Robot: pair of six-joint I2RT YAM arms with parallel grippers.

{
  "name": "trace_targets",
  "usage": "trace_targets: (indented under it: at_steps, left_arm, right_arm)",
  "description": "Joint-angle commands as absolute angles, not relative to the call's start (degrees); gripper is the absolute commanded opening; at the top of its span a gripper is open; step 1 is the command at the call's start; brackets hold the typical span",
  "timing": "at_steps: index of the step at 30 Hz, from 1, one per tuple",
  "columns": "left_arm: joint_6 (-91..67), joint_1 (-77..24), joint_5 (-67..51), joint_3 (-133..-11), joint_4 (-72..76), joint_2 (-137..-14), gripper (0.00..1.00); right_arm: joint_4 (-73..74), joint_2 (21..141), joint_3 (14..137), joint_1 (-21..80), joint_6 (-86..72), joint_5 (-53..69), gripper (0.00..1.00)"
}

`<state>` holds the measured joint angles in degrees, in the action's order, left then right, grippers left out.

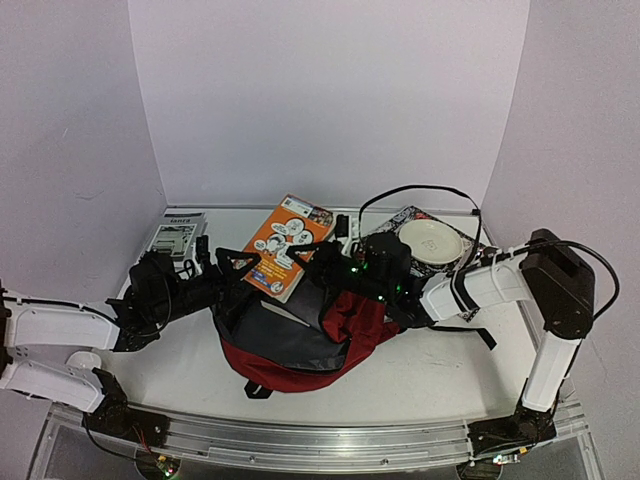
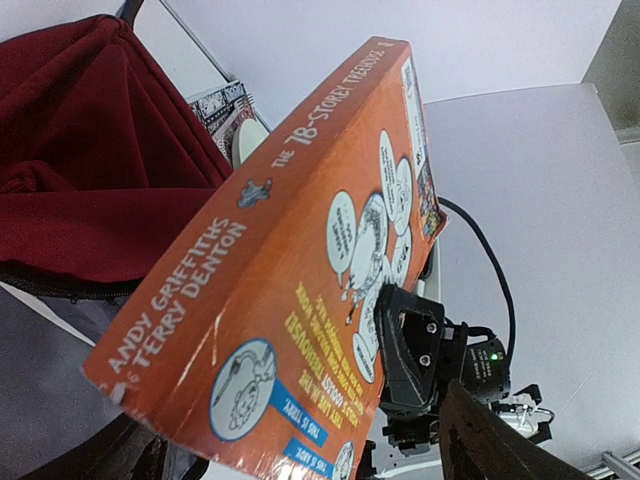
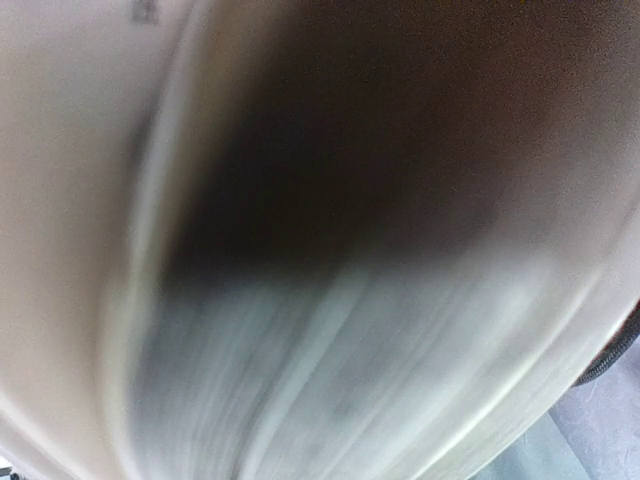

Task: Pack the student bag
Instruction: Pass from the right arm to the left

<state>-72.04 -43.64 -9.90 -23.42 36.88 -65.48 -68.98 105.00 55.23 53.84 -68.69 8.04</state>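
**Orange book up at the bag's mouth**

The dark red student bag (image 1: 300, 355) lies mid-tabletop (image 1: 430, 375), mouth gaping, grey lining showing. At its far rim an orange book (image 1: 287, 243) is tilted up. The right jaws are clamped on its edge, and the left jaws are spread wide at its near corner. The right wrist view is all blur.

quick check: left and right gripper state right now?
Left gripper: jaws open wide, straddling the near end of the orange book.
Right gripper: jaws closed on the orange book's far edge, as far as the views show.
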Motion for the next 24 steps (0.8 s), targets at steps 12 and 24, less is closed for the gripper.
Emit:
trace_targets:
  at_steps: [12,24]
  left_arm:
    - [-76.2,-44.9,-4.6,-23.5,51.5,-72.6,0.67]
    - [-74.9,-44.9,3.2,-18.0,56.0,-70.4,0.03]
  right_arm:
    - [-99.7,104.1,59.2,54.9,-70.1,8.0,0.0]
    - [-95.2,106.8,55.1,54.1,-66.6,8.8,0.21]
